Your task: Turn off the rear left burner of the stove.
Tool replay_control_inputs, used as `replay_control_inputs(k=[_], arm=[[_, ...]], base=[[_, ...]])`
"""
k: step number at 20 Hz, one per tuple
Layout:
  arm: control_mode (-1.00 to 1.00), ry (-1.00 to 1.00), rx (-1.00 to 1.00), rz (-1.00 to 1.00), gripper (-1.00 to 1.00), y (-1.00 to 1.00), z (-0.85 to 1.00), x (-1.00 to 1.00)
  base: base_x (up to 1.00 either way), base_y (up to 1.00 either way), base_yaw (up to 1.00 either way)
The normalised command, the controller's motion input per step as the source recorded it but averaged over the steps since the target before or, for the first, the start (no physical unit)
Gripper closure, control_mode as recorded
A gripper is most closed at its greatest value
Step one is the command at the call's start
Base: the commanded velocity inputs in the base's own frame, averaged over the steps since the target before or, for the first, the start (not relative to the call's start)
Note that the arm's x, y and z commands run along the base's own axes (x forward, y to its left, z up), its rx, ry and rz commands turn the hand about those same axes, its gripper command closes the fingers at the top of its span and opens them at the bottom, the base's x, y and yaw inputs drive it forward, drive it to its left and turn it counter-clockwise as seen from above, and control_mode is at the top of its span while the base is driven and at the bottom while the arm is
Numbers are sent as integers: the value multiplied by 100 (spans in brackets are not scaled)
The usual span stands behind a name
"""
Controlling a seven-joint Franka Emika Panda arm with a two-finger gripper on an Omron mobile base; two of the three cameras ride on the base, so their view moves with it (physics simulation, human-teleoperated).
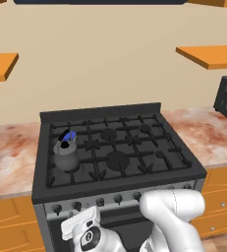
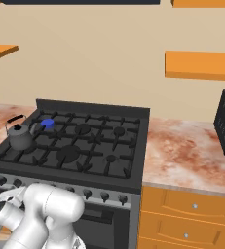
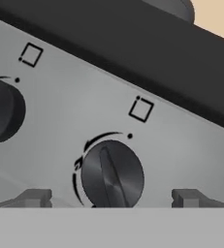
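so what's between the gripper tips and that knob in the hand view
Nothing: in the hand view the open gripper has its fingertips either side of the knob, with bare silver front strip around it.

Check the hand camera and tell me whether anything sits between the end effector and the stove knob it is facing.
Nothing visible does. In the hand view the dark knob on the stove's silver front strip sits centred between the two fingertips of the open end effector, with bare panel on either side of it.

Even, soft, shadowless rendered light; the wide black gas stove (image 1: 116,147) looks slightly coarse, the close-up knob panel smooth.
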Motion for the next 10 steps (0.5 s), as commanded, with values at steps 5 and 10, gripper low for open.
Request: replay_control_inputs(k=[5, 10], arm=[[-100, 0, 0, 0, -100, 7, -7, 8], [-100, 0, 0, 0, -100, 14, 0, 0]], base=[[0, 0, 0], [0, 0, 0]])
